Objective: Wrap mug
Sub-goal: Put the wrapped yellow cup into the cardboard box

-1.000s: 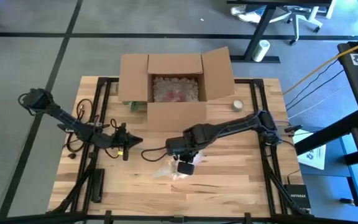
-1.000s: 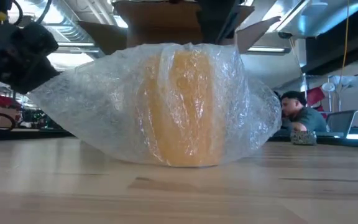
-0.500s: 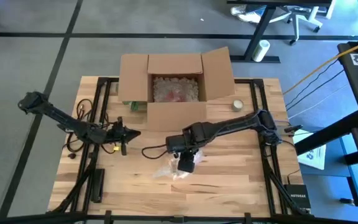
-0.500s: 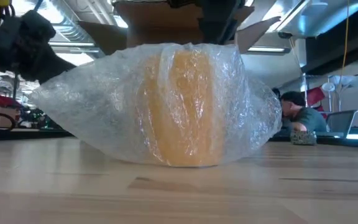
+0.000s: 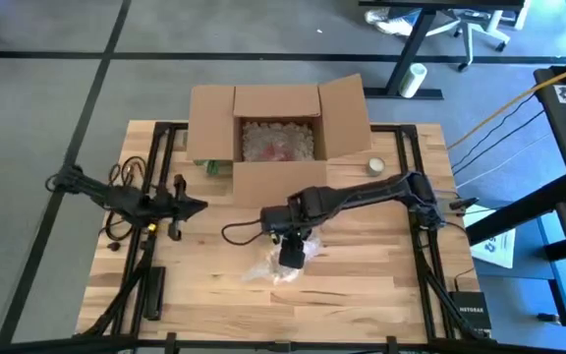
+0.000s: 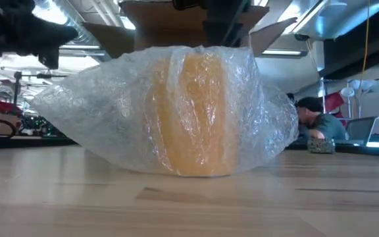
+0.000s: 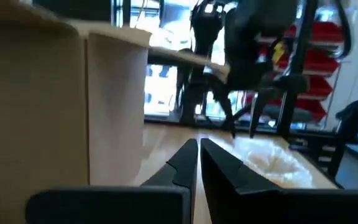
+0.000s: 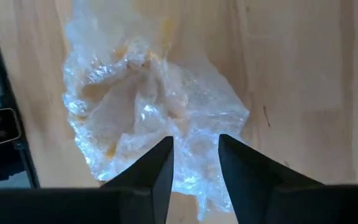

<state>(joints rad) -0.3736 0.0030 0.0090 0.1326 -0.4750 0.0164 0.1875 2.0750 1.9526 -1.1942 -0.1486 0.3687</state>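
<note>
The mug [image 6: 196, 112], orange-yellow and upright, stands wrapped in bubble wrap [image 6: 97, 108] on the desk [image 5: 362, 270], toward its front edge and near the middle. In my low view the wrap spreads out to both sides and closes over the mug's top. My right tool [image 8: 194, 158] hangs directly above the bundle, fingers parted a little with the crumpled wrap showing between them; I think they hold nothing, though the wrist view does not make clear whether the tips touch the plastic. My left tool [image 7: 199, 163] is well apart, over the desk's left side, its fingers pressed together on nothing. Behind the bundle an open cardboard box [image 5: 278, 133] sits at the desk's back edge with more bubble wrap inside. A small roll of tape [image 5: 375, 166] lies just right of the box. A person [image 6: 318, 125] sits in the room beyond.
</note>
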